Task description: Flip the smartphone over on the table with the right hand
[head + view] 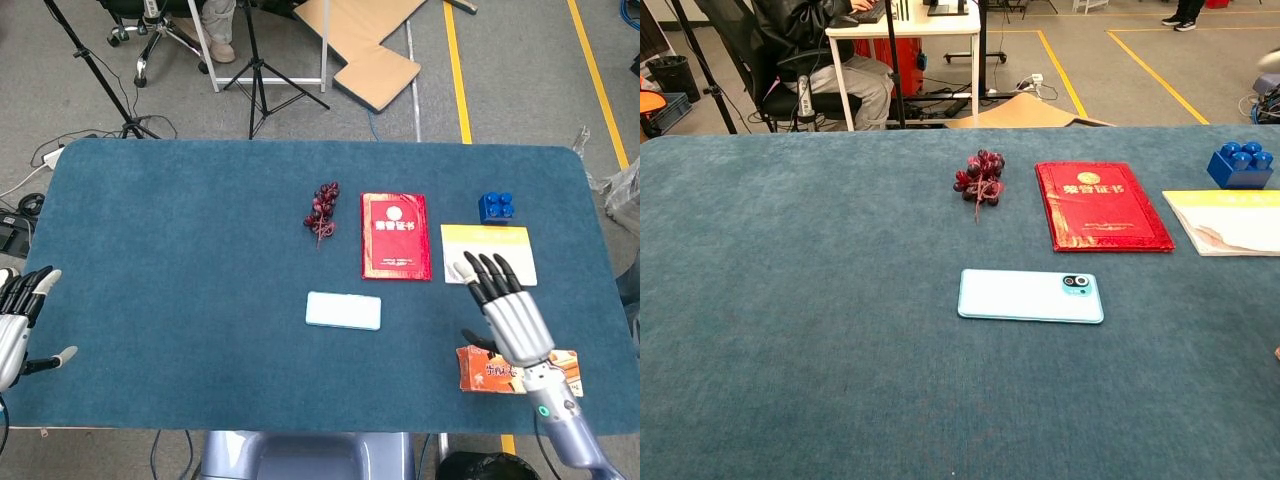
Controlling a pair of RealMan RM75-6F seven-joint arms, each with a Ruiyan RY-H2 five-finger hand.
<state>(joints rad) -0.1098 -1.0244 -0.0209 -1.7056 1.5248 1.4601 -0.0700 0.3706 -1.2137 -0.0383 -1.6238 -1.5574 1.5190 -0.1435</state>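
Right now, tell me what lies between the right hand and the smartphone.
In the head view, only bare blue table cloth lies between the right hand and the smartphone; the red booklet sits farther back, off that line.

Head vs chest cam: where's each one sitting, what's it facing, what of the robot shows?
Head view: high, looking steeply down on the blue-felt table; left hand and right hand show, both open.
Chest view: low at the near edge, looking across it to the room; only a blurred right fingertip at the right edge.
Shared: pale-turquoise smartphone, red booklet, dark grape bunch.
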